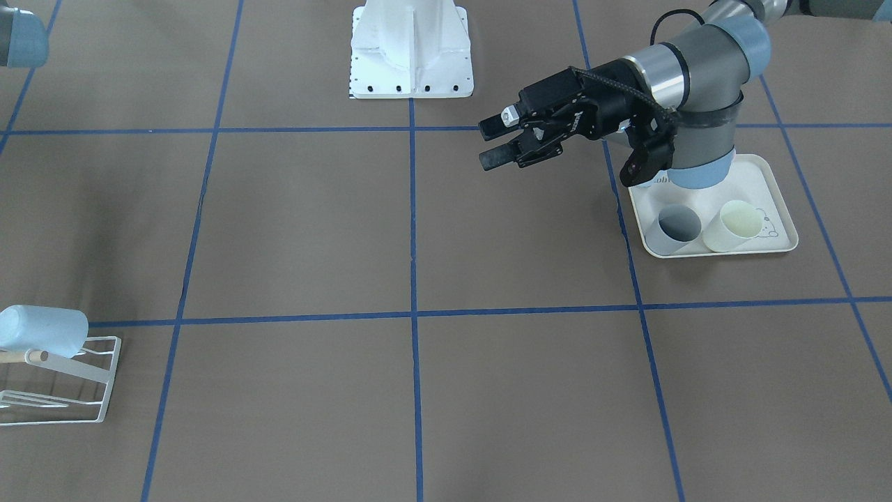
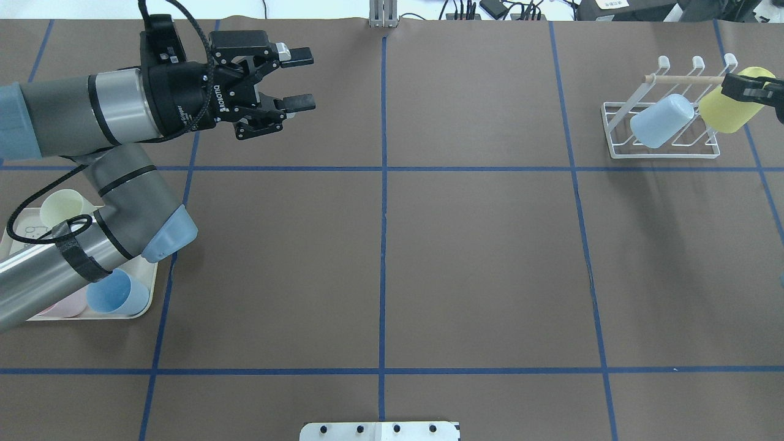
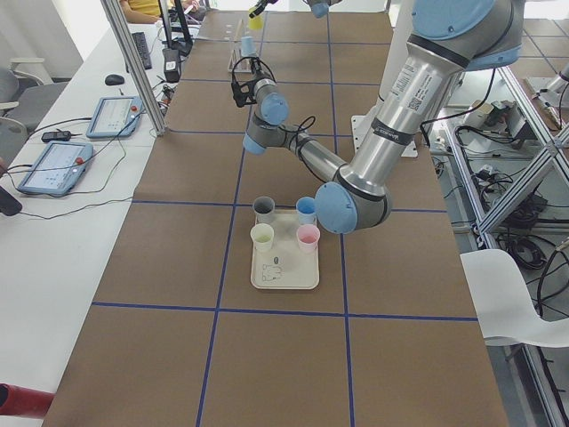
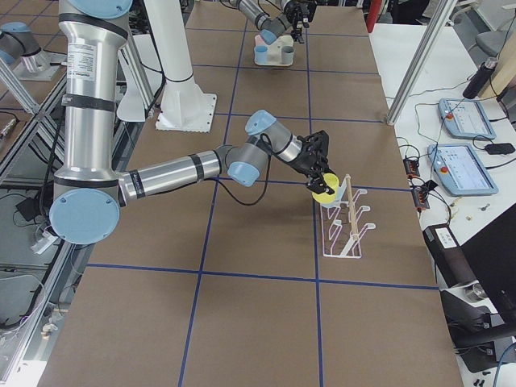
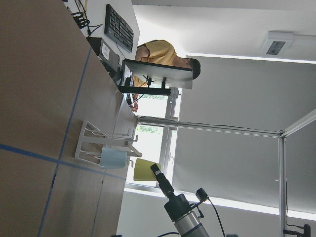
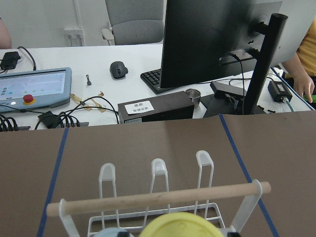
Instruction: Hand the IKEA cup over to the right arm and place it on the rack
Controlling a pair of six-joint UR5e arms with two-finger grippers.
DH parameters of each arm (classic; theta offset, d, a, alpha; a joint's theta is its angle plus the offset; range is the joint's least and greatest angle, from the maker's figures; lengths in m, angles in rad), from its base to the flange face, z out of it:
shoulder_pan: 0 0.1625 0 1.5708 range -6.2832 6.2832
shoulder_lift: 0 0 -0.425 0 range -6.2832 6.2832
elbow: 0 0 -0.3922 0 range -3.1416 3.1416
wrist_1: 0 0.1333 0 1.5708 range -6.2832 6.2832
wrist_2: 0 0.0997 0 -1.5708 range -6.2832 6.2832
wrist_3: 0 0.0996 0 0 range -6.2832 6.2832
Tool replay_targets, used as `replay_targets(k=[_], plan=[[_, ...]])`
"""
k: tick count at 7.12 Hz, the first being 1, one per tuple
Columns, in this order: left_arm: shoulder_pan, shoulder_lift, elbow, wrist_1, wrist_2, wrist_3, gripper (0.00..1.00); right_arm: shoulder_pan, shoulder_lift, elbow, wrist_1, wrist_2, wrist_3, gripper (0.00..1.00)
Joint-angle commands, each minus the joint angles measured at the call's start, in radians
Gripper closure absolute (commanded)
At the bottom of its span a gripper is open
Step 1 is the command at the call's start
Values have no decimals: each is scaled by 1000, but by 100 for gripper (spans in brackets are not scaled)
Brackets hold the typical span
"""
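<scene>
The right gripper (image 2: pixel 748 90) is clamped on a yellow-green plastic cup (image 2: pixel 726 113) and holds it tilted at the end of the small white wire-frame rack (image 2: pixel 658 151), by the tip of the pale wooden dowel (image 2: pixel 680 78). A pale blue plastic cup (image 2: pixel 661 120) rests tilted on the rack just beside it. Well apart, the left gripper (image 2: pixel 304 78) hangs above the brown counter (image 2: pixel 478 257), jaws spread wide, nothing between them. Beneath the left arm, a cream rounded tray (image 1: pixel 780 209) carries a grey cup (image 1: pixel 679 224), a cream cup (image 1: pixel 735 223), a blue cup (image 2: pixel 113 294) and a pink cup (image 3: pixel 307 236).
</scene>
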Motion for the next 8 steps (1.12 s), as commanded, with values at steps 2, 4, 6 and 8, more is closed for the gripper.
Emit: replay_targets(k=[2,4,6,8], plan=[[1,2,0,-2,0,0,24,-1,39,-68,-4,-2,1,100],[1,2,0,-2,0,0,24,7,45,-68,-7,1,1,100],[0,2,0,-2,0,0,24,13,74,-113,-5,1,3,100],[1,0,0,-2,0,0,24,13,93,-132,-4,4,6,100]])
